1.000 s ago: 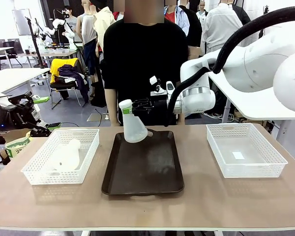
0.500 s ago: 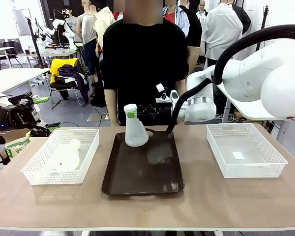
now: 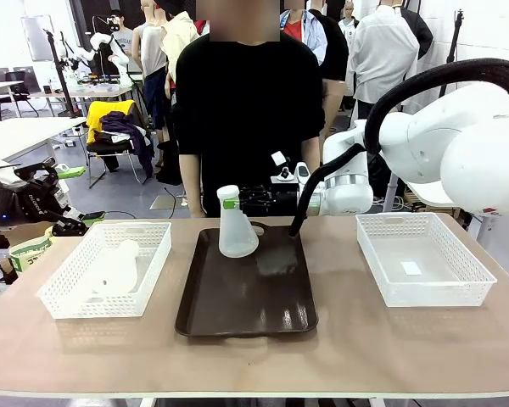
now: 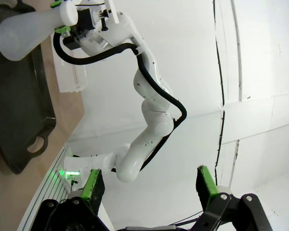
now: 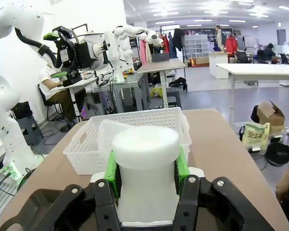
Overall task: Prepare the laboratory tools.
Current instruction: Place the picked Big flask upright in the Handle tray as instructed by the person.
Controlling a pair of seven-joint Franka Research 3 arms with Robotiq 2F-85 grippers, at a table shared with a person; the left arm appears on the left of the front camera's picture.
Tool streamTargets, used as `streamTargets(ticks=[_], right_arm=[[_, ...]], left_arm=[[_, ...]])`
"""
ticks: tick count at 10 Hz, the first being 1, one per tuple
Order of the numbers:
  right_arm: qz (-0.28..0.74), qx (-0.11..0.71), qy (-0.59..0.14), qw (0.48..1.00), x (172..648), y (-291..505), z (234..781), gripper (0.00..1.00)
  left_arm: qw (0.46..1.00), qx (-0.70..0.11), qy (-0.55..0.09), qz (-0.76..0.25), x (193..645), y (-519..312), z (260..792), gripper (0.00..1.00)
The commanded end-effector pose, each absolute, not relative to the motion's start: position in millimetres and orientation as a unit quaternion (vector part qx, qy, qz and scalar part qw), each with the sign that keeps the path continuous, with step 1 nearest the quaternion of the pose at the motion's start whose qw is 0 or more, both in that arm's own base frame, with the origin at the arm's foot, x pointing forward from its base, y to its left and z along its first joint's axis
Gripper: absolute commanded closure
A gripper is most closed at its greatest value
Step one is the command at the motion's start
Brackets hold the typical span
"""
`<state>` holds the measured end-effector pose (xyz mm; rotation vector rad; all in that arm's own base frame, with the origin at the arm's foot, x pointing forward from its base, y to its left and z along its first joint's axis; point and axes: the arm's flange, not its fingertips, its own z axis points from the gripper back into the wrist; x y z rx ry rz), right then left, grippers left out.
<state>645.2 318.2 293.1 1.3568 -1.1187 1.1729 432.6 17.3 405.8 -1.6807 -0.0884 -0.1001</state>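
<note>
The white right arm (image 3: 424,144) reaches in level from the desk's right side, its right gripper (image 3: 230,202) clenched on the neck of a frosted white conical flask (image 3: 237,236), which is upright at the far edge of the dark brown tray (image 3: 246,305). The left gripper (image 4: 148,179) is spread wide and empty. A second frosted flask (image 3: 114,270) lies in the left white mesh basket (image 3: 68,307)

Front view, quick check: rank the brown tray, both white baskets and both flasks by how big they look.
1. the brown tray.
2. the left basket and the right basket: alike, tied.
3. the upright flask and the lying flask: close; mesh veils the lying one, so unranked.
</note>
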Motion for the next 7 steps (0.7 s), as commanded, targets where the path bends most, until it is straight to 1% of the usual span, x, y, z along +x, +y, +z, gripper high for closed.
streamTargets(ticks=[1, 2, 7], right_arm=[[0.479, 0.563, -0.466, 0.486, 647.7, 320.0, 291.8, 1.00], [0.479, 0.569, -0.462, 0.483, 646.5, 320.0, 291.1, 0.98], [0.491, 0.565, -0.454, 0.484, 640.4, 316.0, 297.3, 0.05]], left_arm=[[0.662, -0.747, -0.041, -0.047, 431.5, 18.7, 408.4, 0.00], [0.662, -0.747, -0.041, -0.047, 431.5, 18.7, 408.4, 0.00], [0.662, -0.747, -0.041, -0.047, 431.5, 18.7, 408.4, 0.00]])
